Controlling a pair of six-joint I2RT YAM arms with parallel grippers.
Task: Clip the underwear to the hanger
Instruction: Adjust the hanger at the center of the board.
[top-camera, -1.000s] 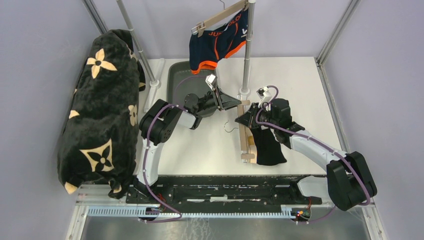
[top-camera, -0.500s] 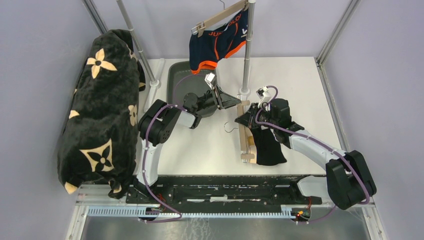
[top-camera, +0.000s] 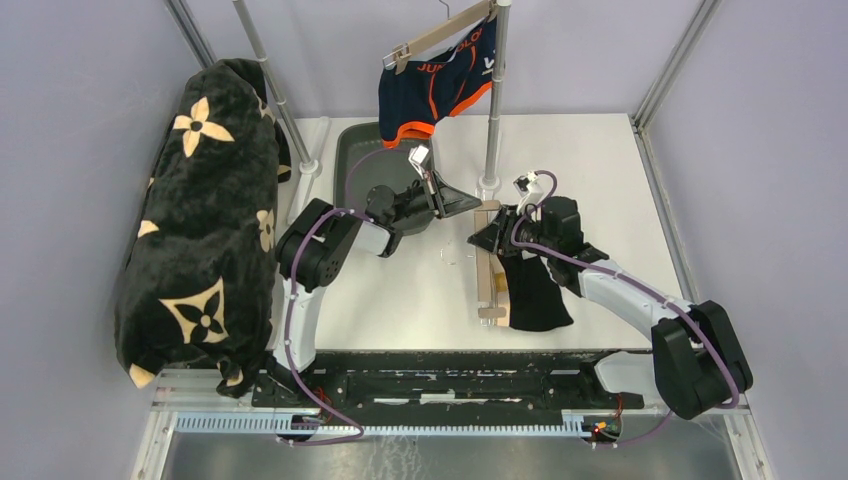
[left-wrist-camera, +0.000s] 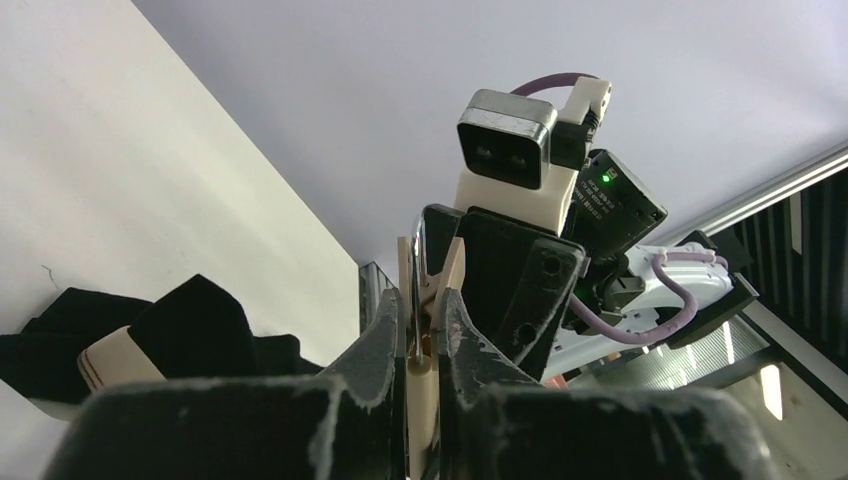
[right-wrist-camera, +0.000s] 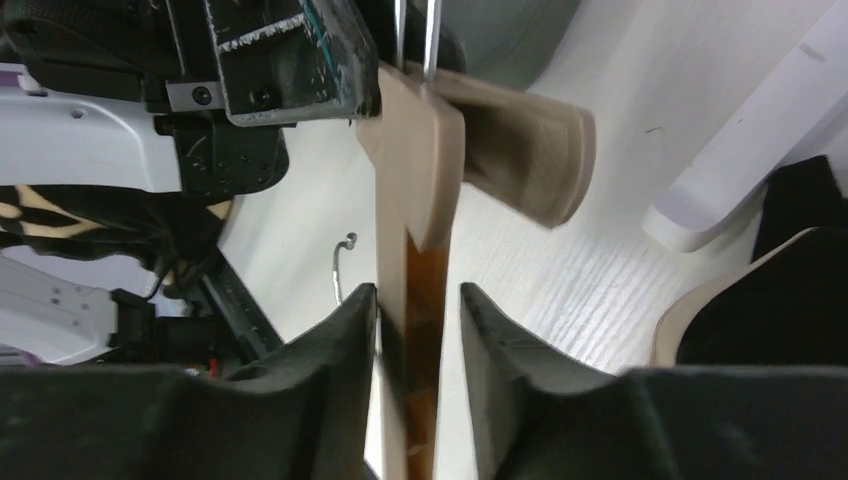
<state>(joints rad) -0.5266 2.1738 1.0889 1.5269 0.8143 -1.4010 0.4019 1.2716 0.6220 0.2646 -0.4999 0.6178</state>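
My left gripper (left-wrist-camera: 421, 322) is pinched shut on the end clip (left-wrist-camera: 424, 385) of the hanger (top-camera: 486, 290). My right gripper (right-wrist-camera: 418, 320), slightly parted, loosely straddles the hanger's bar. The black underwear (top-camera: 535, 290) lies just beside it.

arms (top-camera: 640, 292): black joints, white links | cables (left-wrist-camera: 545, 82): purple | left gripper (left-wrist-camera: 420, 315): scuffed black

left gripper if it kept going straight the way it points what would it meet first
The wooden hanger clip: the left gripper is shut on it. Just beyond the clip, the right gripper faces it and looks close, though depth is hard to judge in the left wrist view.
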